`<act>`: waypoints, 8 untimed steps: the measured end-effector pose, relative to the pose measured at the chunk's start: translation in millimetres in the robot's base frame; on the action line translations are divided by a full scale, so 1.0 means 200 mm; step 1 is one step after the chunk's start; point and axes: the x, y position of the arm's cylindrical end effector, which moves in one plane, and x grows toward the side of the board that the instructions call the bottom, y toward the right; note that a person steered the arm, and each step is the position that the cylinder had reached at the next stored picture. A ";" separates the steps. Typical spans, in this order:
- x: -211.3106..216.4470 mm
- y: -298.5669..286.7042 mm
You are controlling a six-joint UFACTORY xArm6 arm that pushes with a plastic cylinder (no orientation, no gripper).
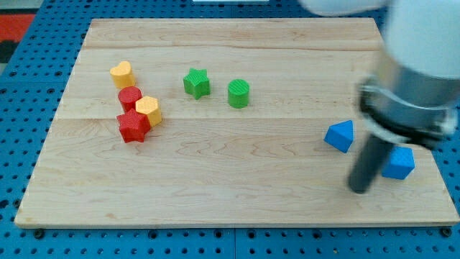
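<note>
My dark rod comes down at the view's right and its tip (359, 190) rests on the wooden board (215, 165). The tip sits between two blue blocks, slightly below both. A blue triangular block (340, 135) lies up and to the left of it. A blue block (399, 163) of angular shape lies just to the tip's right, partly behind the rod. I cannot tell whether the rod touches that block.
At the view's left stands a cluster: a yellow heart-shaped block (122, 73), a red round block (130, 97), a yellow hexagonal block (149, 110) and a red star block (133, 126). A green star (195, 83) and a green cylinder (238, 93) sit at upper centre.
</note>
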 end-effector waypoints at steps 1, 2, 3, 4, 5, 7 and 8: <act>0.00 0.40; -0.10 0.45; -0.15 0.22; -0.20 0.20; -0.38 0.13; -1.03 -0.61; -1.28 -1.05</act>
